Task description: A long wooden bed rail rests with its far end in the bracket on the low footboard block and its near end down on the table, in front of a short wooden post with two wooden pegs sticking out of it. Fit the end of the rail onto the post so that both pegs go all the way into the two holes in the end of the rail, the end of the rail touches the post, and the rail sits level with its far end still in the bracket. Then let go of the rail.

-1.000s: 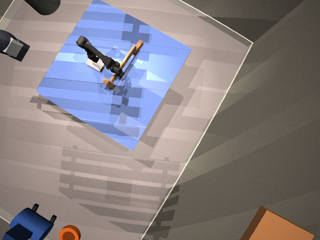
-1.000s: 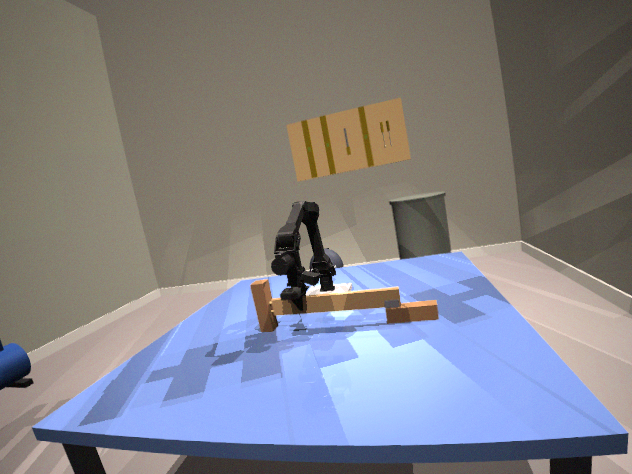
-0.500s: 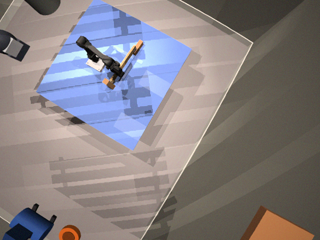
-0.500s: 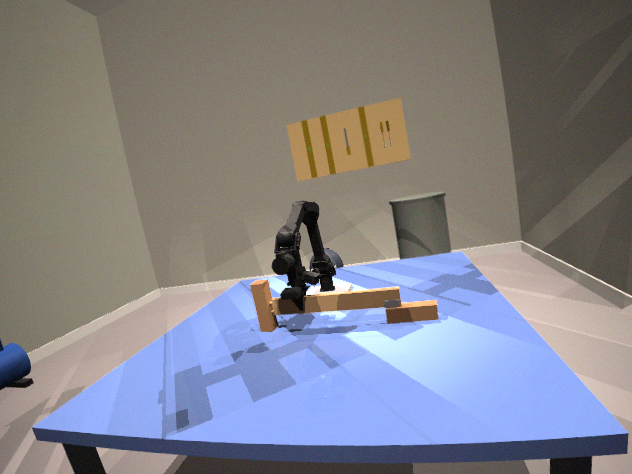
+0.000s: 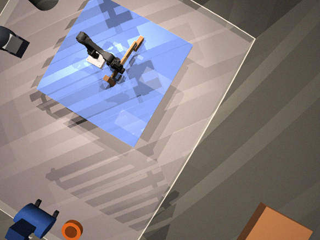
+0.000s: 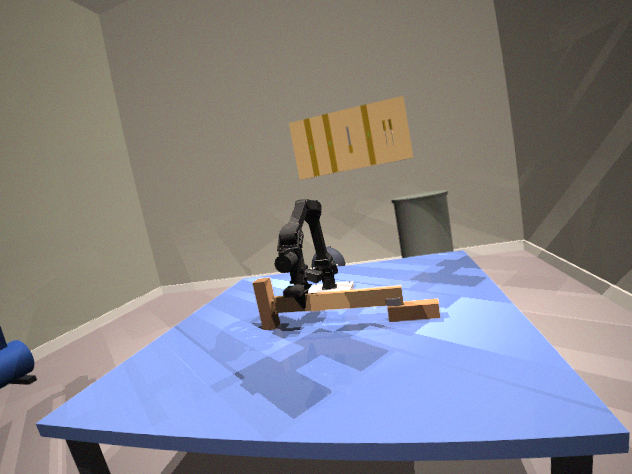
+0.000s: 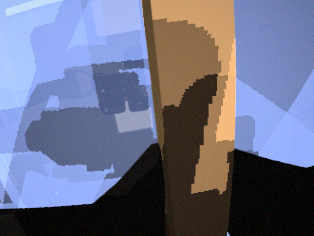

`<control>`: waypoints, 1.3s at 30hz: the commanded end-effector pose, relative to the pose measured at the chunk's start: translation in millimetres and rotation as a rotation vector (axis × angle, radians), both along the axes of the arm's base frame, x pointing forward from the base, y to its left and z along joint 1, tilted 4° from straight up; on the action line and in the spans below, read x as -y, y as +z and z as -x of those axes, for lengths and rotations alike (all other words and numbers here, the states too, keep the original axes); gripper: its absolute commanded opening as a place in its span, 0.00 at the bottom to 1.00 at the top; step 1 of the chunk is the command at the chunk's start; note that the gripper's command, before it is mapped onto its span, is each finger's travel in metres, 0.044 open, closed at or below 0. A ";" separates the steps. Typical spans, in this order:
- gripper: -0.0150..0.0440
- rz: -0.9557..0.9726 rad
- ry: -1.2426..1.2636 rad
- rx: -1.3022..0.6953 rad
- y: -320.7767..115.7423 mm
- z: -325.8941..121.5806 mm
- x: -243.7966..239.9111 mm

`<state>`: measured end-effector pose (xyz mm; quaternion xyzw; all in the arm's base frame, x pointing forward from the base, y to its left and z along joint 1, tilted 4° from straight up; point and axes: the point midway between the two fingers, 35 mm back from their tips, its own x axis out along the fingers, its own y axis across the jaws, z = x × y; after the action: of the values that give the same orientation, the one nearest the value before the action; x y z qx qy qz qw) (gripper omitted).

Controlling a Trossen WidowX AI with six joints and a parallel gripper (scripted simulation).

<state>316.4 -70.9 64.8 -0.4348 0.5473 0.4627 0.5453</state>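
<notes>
Evidently, the long, straight, light-brown wooden bed rail (image 5: 127, 55) (image 6: 352, 298) (image 7: 192, 50) is clamped in the black parallel-jaw gripper (image 5: 114, 73) (image 6: 298, 300) (image 7: 176, 147), up off the blue rectangular counter (image 5: 123, 104) (image 6: 331, 447) (image 7: 280, 45).
Seen from outside, its long axis runs roughly along the counter's near edge, one end pointing left to the short, upright brown wooden post (image 5: 108, 79) (image 6: 263, 304), the other right, at the grey bracket (image 5: 135, 45) (image 6: 393, 301) on the low reddish-brown wooden block (image 5: 139, 42) (image 6: 414, 310); from above, the block end points toward the counter's upper-right edge, the post end toward its lower-left edge. The gripped part lies near the post; whether rail and post touch, I cannot tell. The rail looks plain and flat-sided, its face crossed by dark shadows in the wrist view.
</notes>
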 end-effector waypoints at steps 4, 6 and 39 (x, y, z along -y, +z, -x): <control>0.25 -0.001 -0.004 0.005 -0.5 -1.1 -0.3; 0.25 -0.001 -0.004 0.005 -0.6 -1.0 -0.3; 0.25 -0.001 -0.004 0.004 -0.7 1.9 6.2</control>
<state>316.1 -73.6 63.2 -0.4340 0.5444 0.4623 0.5492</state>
